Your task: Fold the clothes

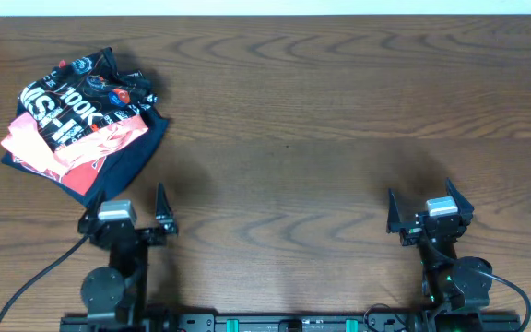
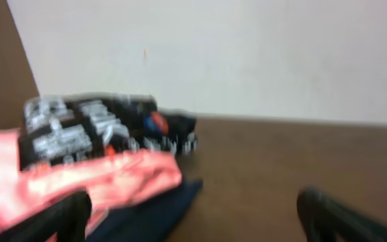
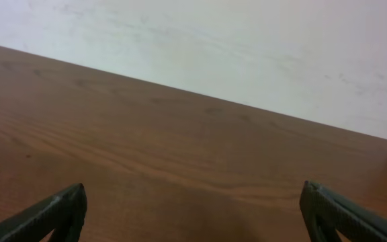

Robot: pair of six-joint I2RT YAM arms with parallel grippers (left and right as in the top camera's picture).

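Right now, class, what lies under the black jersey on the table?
Under the black jersey a salmon-pink garment, a red garment and a navy garment stick out. How far they run beneath it, and anything else there, is covered.

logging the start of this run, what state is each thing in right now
black jersey: bunched up, lying on the other clothes, not held
salmon-pink garment: roughly folded, under the jersey
navy garment: at the bottom, mostly covered
left gripper: jaws open, holding nothing
right gripper: jaws open, holding nothing, over bare wood
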